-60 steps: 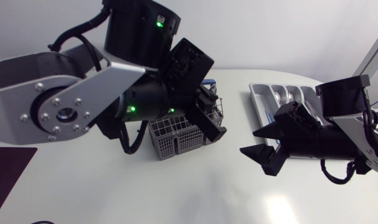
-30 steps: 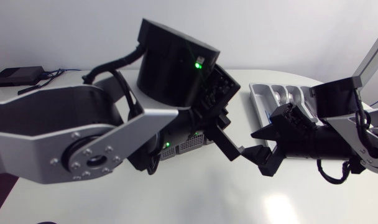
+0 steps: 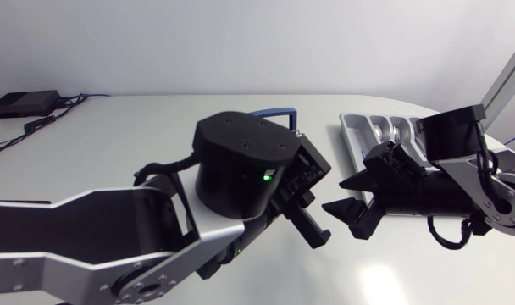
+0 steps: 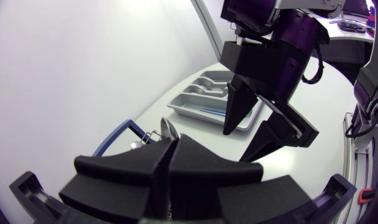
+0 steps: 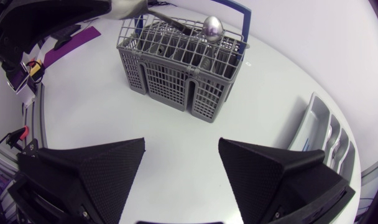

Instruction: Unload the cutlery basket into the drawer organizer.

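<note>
Right wrist view: spoon sits near level over the basket, long axis along the basket's top. Its bowl points away from the left gripper, toward the organizer. Left fingers are pinched narrow on the spoon's shaft. Right gripper has its fingers wide, nothing between. White surface underneath.

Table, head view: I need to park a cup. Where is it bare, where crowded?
Bare: the table's stretch behind the left arm, between the far-left cables and the basket, and the near strip by the right gripper. Crowded: the middle, where the left gripper, shut on a spoon at the basket, faces the open right gripper beside the organizer.
</note>
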Available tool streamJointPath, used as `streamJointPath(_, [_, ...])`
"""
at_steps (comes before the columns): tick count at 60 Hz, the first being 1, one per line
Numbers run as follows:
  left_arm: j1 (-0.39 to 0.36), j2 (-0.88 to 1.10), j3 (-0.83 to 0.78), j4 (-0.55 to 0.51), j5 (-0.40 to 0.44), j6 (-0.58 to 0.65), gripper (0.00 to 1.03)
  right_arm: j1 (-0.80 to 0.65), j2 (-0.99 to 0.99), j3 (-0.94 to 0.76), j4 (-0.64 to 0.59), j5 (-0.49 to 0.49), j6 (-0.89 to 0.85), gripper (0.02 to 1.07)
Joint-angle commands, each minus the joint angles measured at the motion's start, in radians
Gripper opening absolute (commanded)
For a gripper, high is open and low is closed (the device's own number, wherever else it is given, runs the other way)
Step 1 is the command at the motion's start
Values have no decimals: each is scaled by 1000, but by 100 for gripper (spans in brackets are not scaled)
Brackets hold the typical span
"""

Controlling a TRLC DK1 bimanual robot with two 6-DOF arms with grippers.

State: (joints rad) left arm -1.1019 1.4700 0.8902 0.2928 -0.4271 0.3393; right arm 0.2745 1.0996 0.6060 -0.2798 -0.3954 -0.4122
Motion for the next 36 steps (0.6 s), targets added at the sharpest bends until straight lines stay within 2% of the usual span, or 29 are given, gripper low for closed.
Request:
streamJointPath(1, [-4,10,-28,58,-2,-31,13,8,19,-12,16,7,16,88])
streamJointPath(6, [10,12,-42,108,-2,-51,13,8,25,-14,18,9,15,88])
streamJointPath(16, [17,-7,-50,132,-2,-94,13,8,36,-14,25,10,13,88])
streamJointPath(36, [8,-93,-51,134,-1,-141,13,19,77,-17,56,10,16,88])
